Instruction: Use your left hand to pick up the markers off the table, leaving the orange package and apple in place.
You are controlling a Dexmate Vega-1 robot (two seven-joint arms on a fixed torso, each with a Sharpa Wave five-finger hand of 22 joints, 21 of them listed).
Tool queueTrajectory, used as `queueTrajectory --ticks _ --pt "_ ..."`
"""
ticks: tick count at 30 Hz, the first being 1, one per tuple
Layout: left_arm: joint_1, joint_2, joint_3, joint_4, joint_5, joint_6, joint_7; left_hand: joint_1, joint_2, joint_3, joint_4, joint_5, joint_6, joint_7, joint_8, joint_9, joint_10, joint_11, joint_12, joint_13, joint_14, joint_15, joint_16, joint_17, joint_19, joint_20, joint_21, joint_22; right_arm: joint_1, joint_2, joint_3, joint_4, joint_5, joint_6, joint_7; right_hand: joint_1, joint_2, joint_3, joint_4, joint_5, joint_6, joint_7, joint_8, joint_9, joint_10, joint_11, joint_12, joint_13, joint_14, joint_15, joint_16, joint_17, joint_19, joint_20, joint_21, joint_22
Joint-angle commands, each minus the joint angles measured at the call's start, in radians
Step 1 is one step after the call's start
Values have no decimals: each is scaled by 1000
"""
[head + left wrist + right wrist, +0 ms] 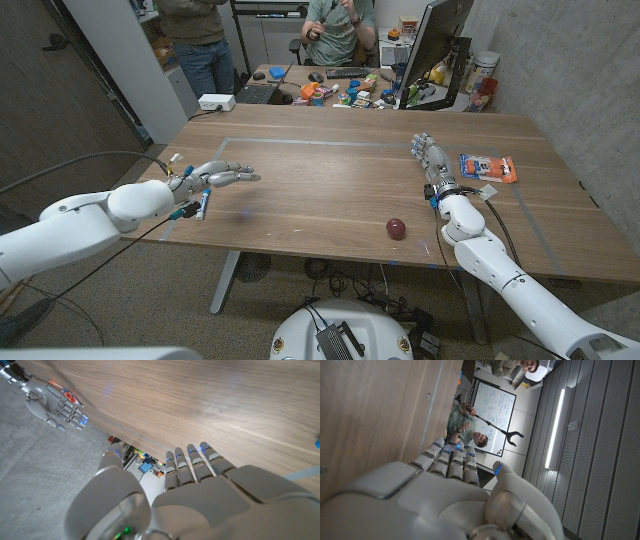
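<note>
My left hand (215, 178) hovers over the table's (320, 190) left part, fingers stretched out toward the middle with nothing between them. The left wrist view shows the same straight fingers (200, 460) above bare wood. A white marker with a blue cap (200, 208) sits under that wrist. The dark red apple (397, 229) lies right of centre near the front edge. The orange package (487, 168) lies at the right, and my right hand (432, 160) stands just beside it, fingers apart and holding nothing.
A white box (216, 101) sits on the table's far left corner. Behind the table is a cluttered desk with a keyboard (347, 72) and a monitor (435, 45). Two people (340, 25) are behind it. The table's left part is directly under my left hand.
</note>
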Motion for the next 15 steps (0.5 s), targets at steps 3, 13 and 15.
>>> queueTrajectory --ticks 3,13,15 --pt "180 -46 -217 -53 251 -12 -161 27 -6 8 0 8 3 -6 5 3 7 -16 9 2 16 -4 8 5 14 -3 9 3 5 0 3 11 -17 8 -14 2 21 6 -4 4 8 1 7 2 9 2 3 4 9 2 8 3 0 -5 -4 5" --pt "145 -44 -242 -39 418 -35 -360 41 -16 7 1 10 -6 -12 3 4 2 -23 8 3 14 -7 7 5 11 -6 7 4 -24 8 8 -25 -50 2 -84 2 21 6 -4 5 10 1 7 2 10 2 3 4 9 3 8 3 -2 -5 -4 5" --pt "133 -36 -244 -27 446 -46 -401 43 -17 7 1 10 -10 -13 1 4 0 -25 7 3 14 -8 7 5 11 -6 8 4 -29 10 9 -31 -55 1 -95 2 21 6 -4 5 9 0 6 2 11 3 3 4 9 3 8 3 -2 -5 -4 5"
